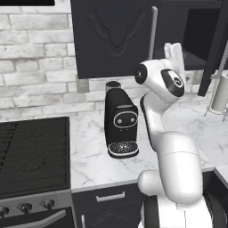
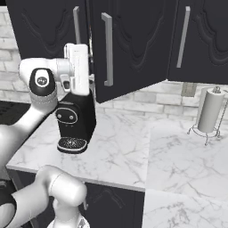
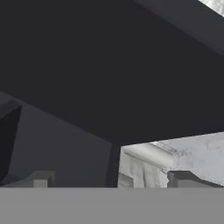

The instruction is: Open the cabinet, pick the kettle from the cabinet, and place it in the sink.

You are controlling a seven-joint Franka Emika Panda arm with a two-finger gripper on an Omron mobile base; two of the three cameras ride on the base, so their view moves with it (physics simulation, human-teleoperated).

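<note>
Cabinet [image 2: 129, 44] door swung open, 1 of 3 steps judged done; kettle unseen; end effector [image 3: 111, 179] released, empty.

The tall matte black wall cabinet [image 1: 116, 38] has its right door swung open. Below it, a black coffee machine [image 1: 120, 124] stands on the white marble worktop [image 1: 91, 151], beside a black stove [image 1: 33, 153].

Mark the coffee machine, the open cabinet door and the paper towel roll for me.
coffee machine [image 1: 121, 124]: left base view, on its black front face.
open cabinet door [image 2: 129, 44]: right base view, on its carved panel.
paper towel roll [image 2: 209, 110]: right base view, on the white roll's side.
</note>
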